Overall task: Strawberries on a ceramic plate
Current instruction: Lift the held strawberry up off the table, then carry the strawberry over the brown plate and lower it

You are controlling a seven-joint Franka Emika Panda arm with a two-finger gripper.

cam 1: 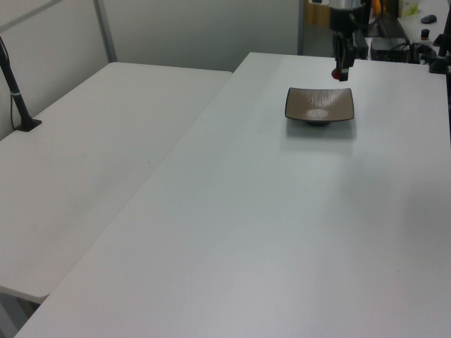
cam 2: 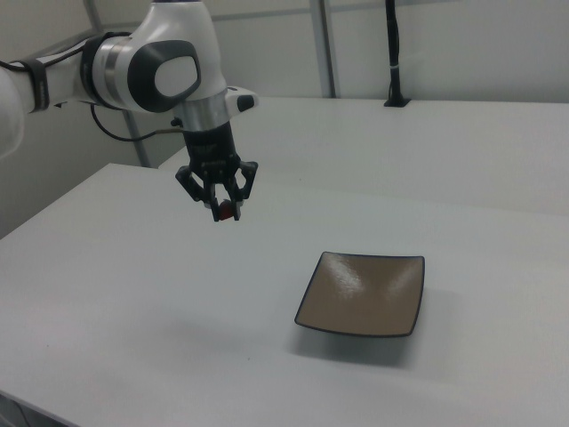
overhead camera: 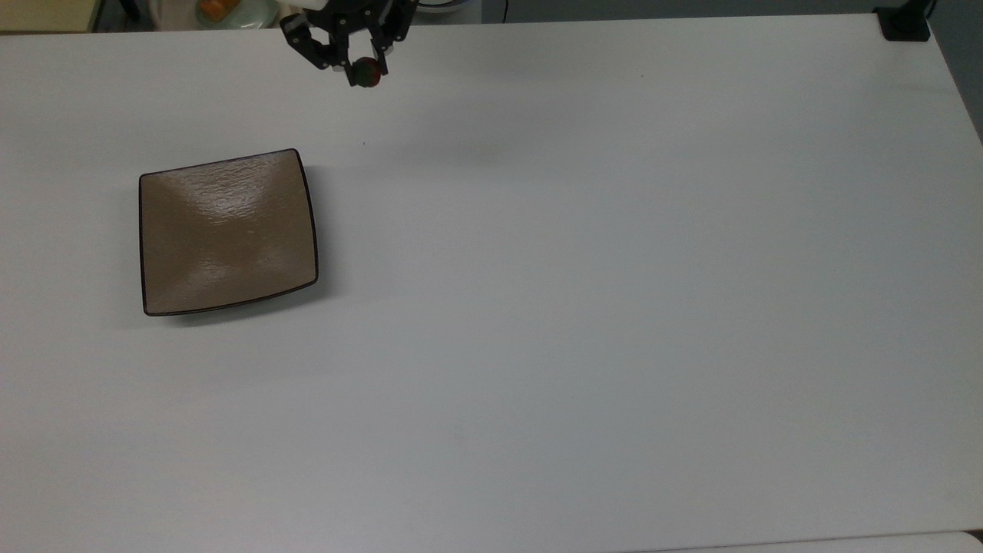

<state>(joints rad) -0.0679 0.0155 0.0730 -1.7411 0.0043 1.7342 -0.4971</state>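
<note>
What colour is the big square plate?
Shiny tan-brown plate with a thin dark rim, clearest in the top view.

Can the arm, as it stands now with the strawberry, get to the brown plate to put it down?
Probably yes. The end effector holds the strawberry high above the table, and nothing stands between it and the plate. The plate's dished centre is bare, so the way down looks free.

Red strawberry (overhead camera: 367,74) held aloft; tan sq. plate (overhead camera: 227,231) bare on table.
</note>
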